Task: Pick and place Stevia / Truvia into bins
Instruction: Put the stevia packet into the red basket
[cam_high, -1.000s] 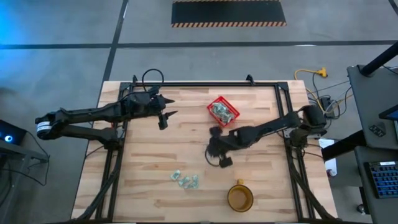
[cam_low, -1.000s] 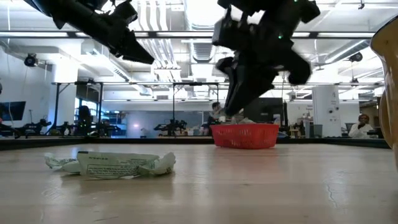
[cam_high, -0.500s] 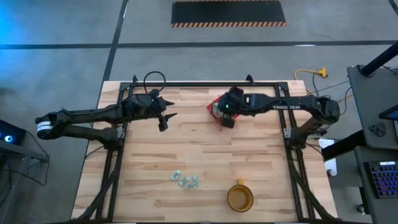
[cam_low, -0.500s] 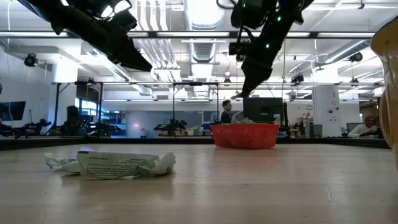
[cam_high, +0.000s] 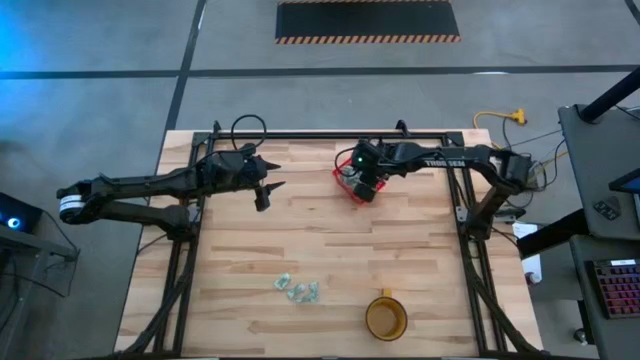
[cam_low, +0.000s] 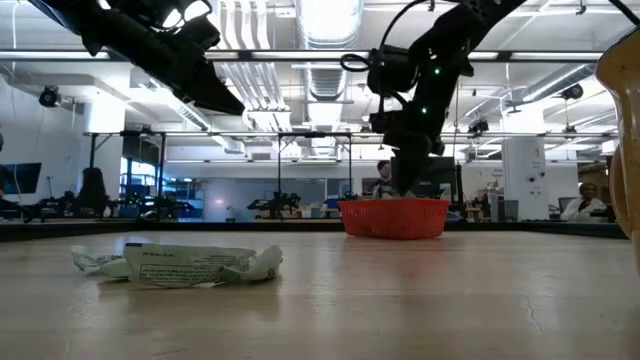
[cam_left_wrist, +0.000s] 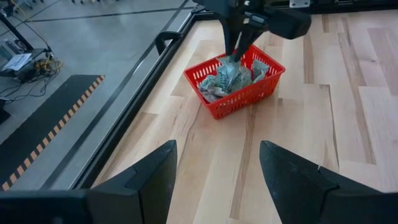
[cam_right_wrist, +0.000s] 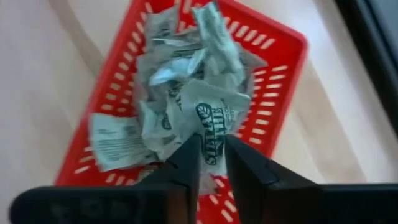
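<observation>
The red basket stands at the table's far middle, heaped with pale green and white Stevia sachets. My right gripper hangs just over the heap, pointing steeply down, its fingers close together with one sachet between them. In the left wrist view the right gripper is seen over the basket. My left gripper waits open above the table, left of the basket. Several loose sachets lie flat near the front edge. My right gripper has a sachet's edge pinched between its two fingers, coming from above at a steep slant. The sachet hangs below the fingertips, over the heap in the basket; whether its lower end rests on the heap I cannot tell.
An amber cup stands near the front edge, right of the loose sachets. Bare wood lies between the basket and the front row. A black frame runs along the table's far and side edges. People sit in the room beyond.
My right gripper has swung from the middle of the table toward the far edge, rolling as it went, and now stands over the basket. My left gripper has kept still.
</observation>
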